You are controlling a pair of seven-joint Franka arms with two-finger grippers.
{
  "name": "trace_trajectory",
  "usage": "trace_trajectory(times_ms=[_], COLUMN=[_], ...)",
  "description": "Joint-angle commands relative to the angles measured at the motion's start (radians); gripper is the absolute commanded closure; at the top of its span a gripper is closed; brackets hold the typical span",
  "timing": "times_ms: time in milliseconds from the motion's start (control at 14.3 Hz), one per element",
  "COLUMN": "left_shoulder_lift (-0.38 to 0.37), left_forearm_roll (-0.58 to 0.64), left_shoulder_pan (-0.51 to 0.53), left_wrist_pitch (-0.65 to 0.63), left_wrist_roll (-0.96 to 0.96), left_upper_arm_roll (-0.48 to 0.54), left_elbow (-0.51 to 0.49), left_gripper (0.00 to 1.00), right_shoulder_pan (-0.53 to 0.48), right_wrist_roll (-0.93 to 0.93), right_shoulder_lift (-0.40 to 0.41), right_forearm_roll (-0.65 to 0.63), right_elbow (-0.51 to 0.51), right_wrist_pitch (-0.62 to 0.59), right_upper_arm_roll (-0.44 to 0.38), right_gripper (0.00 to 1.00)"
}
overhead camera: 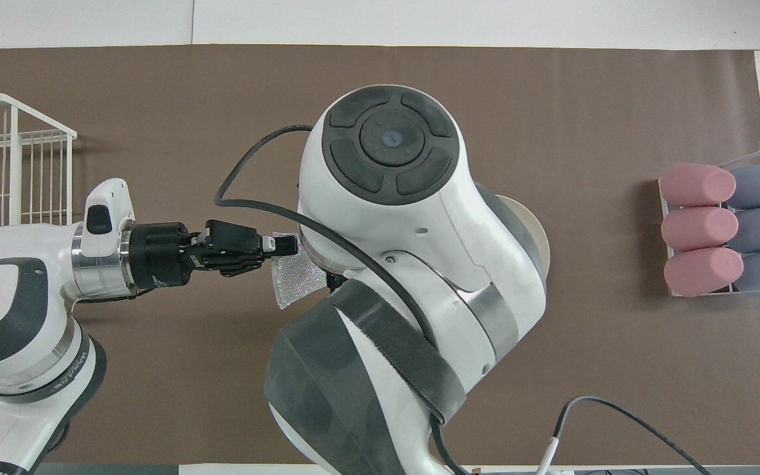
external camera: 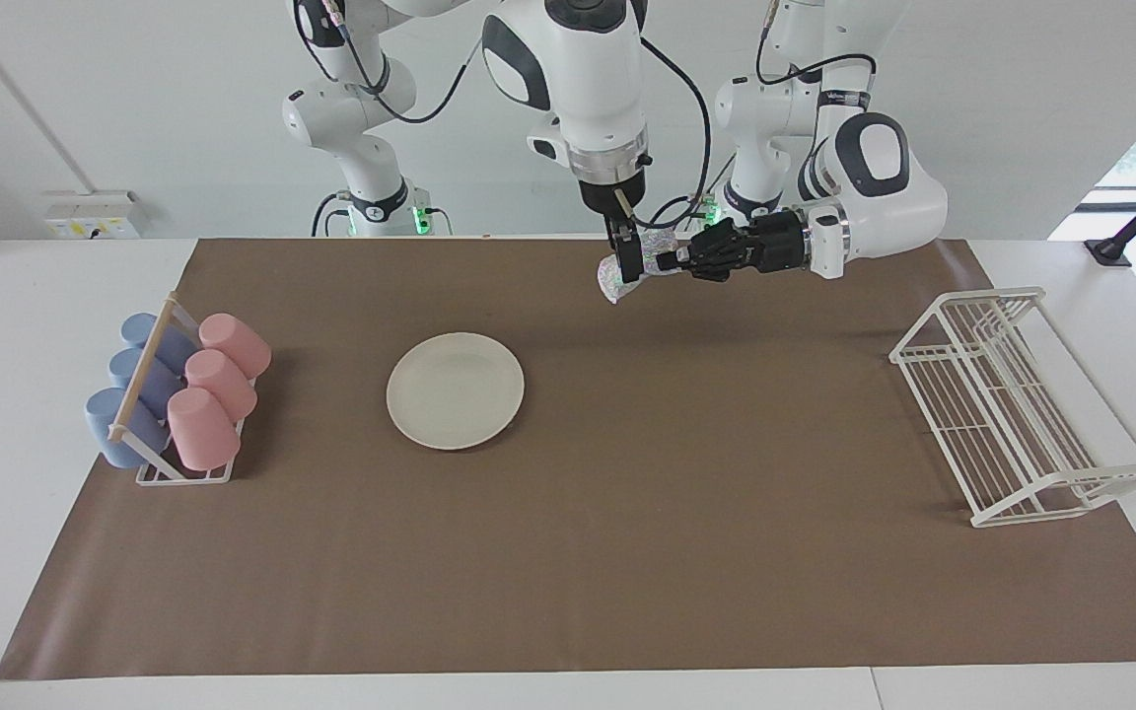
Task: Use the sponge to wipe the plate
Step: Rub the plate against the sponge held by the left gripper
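The sponge (external camera: 617,279) hangs in the air over the mat (external camera: 627,552), gripped by the left gripper (external camera: 649,262), jaws pinching it. The plate (external camera: 456,390) lies on the mat, well apart, toward the right arm's end.

One round cream-white plate (external camera: 455,390). One silvery glittery mesh sponge (external camera: 615,281). Three pink plastic cups (external camera: 218,389) and three blue plastic cups (external camera: 134,387), six in all, lying in one white cup rack (external camera: 183,475). One white wire dish rack (external camera: 1007,404). One brown table mat (external camera: 627,552). Two white robot arms, each with one black gripper.
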Motion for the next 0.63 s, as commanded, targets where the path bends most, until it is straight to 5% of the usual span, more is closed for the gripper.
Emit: trace_trajectory(times_ms=[0, 558], left_shoulder_lift=[-0.002, -0.004], left_forearm_roll=[-0.022, -0.022], left_shoulder_pan=[0.0, -0.002], left_wrist_pitch=[-0.021, -0.031], left_wrist_roll=[0.024, 0.023], left_upper_arm_roll=[0.008, 0.009], left_elbow=[-0.012, -0.015], left_gripper=[1.0, 1.0], right_shoulder_pan=[-0.004, -0.001], right_wrist_roll=[0.027, 0.05], right_shoulder_lift=[-0.019, -0.043], right_forearm_roll=[0.025, 0.06], right_elbow=[-0.035, -0.096], right_wrist_pitch=[0.027, 0.062], right_upper_arm_roll=[0.003, 0.003], right_gripper=[0.0, 0.0])
